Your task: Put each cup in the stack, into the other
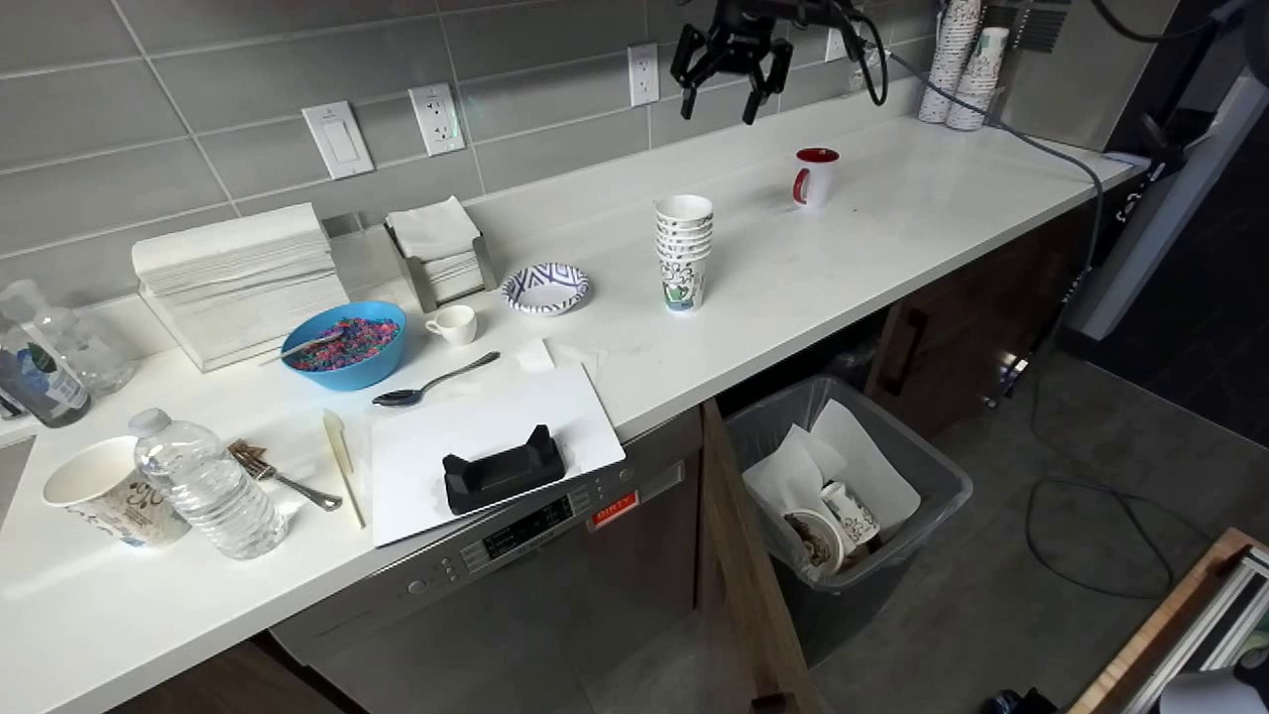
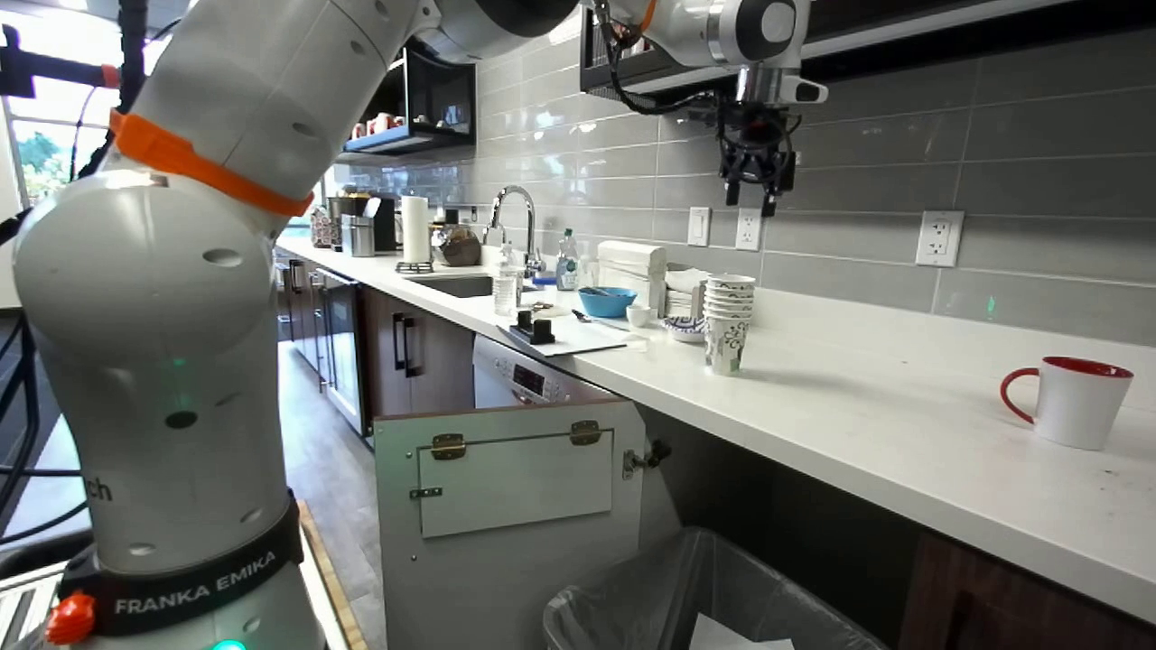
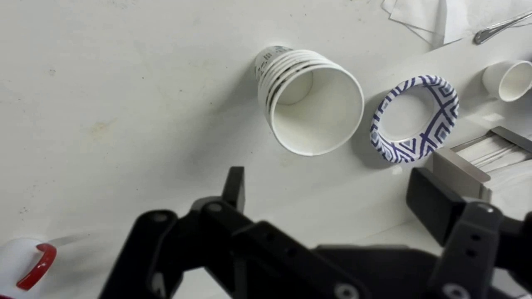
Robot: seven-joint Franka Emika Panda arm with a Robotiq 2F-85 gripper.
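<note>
While the arm (image 2: 257,108) arches out over the counter (image 2: 858,397), the gripper (image 2: 750,199) points downward, higher than the stack of cups (image 2: 728,329) and apart from it, jaws spread wide.

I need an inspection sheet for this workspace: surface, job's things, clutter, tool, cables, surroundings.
Surface: white counter, faint stain in the wrist view.
Job's things: stack of patterned cups, nested and upright.
Clutter: red-handled mug, purple-patterned bowl, blue bowl, water bottle, dark spoon, among others.
Tool: open, above the counter, holding nothing.
Cables: grey cable crosses in front of the counter's far end in an exterior view; contact unclear.
Surroundings: cabinet door open, bin beside it, dishwasher labelled DIRTY.
</note>
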